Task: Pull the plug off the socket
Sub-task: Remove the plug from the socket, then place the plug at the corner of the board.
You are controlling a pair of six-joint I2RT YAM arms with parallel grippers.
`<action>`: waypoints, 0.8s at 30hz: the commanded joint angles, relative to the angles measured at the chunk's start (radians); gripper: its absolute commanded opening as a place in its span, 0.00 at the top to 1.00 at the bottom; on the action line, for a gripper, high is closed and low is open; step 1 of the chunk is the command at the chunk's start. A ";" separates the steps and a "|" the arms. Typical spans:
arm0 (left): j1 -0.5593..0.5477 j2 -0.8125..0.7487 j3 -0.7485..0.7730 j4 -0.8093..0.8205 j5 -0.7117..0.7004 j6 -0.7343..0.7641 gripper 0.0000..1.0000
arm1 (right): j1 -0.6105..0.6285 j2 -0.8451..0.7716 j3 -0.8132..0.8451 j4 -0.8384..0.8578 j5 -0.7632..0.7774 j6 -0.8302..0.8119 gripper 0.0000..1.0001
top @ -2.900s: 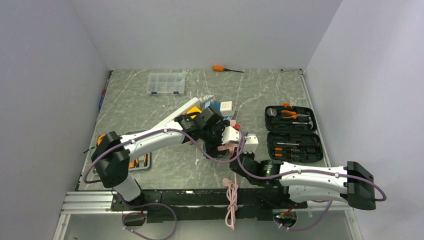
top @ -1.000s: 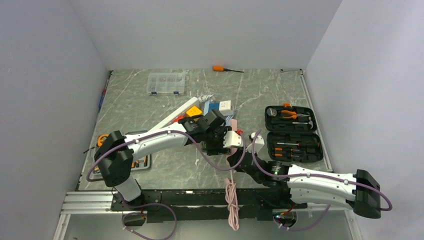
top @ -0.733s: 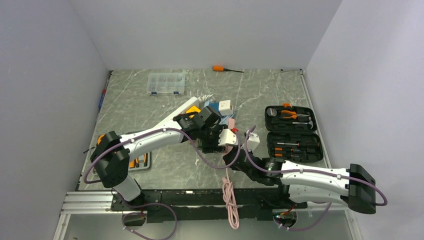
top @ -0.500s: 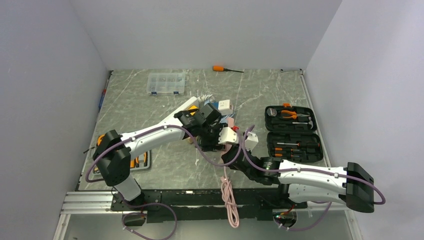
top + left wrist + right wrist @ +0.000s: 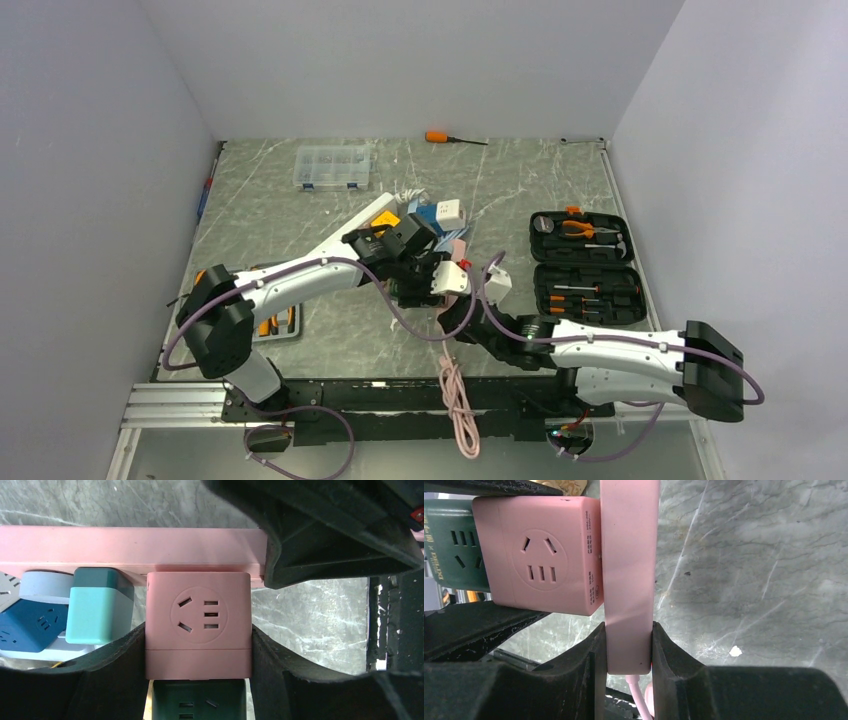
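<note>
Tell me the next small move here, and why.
Probably pull the left gripper straight away from the pink strip: it grips the pink cube plug, seated against the strip, which the right gripper clamps.

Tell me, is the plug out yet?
Not yet. Done: the left gripper clamps the pink plug, and the right gripper clamps the strip. In hand: both grips are set for the pull. Left to do: the plug sits tight against the strip, so they must be pulled apart.

Matt pink plastic plug and socket
</note>
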 commanded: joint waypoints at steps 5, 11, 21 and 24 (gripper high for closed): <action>0.031 -0.045 0.111 -0.167 -0.092 0.008 1.00 | -0.022 0.067 -0.057 -0.215 0.038 0.017 1.00; 0.016 -0.060 0.077 -0.143 -0.071 -0.032 1.00 | -0.023 -0.130 -0.148 -0.094 0.045 -0.012 0.67; 0.010 -0.151 -0.106 -0.123 -0.088 -0.072 1.00 | -0.028 -0.181 -0.145 -0.115 0.063 -0.007 1.00; -0.005 -0.172 -0.188 -0.092 -0.098 -0.097 1.00 | -0.032 -0.247 -0.163 -0.080 0.059 -0.043 1.00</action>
